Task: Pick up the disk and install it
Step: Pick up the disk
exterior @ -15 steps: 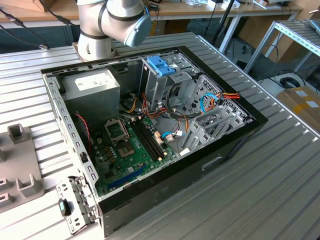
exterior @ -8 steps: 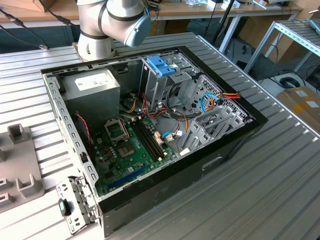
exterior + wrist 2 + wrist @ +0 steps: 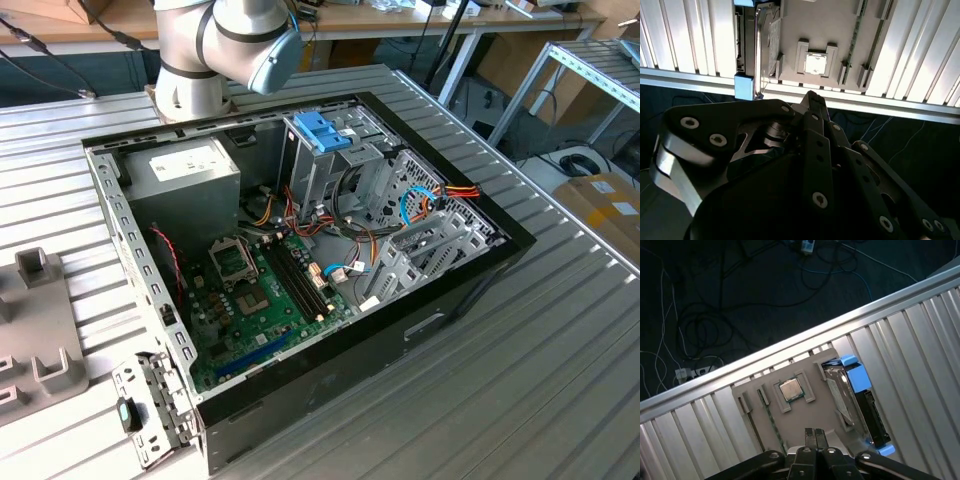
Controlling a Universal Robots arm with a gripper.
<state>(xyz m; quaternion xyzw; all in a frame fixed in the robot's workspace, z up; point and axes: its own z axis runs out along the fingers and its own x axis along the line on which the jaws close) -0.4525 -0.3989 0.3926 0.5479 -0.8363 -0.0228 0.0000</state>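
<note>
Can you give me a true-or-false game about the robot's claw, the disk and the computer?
1. The gripper is holding the disk. False: it hovers empty above the grey tray, where the disk stands on its edge.
2. The disk has a blue frame. True.
3. A small square chip sits in the tray beside the disk. True.
4. The computer is closed up. False: it lies open, and its green board shows.
5. The gripper's fingers are spread wide. False: they are pressed together.
</note>
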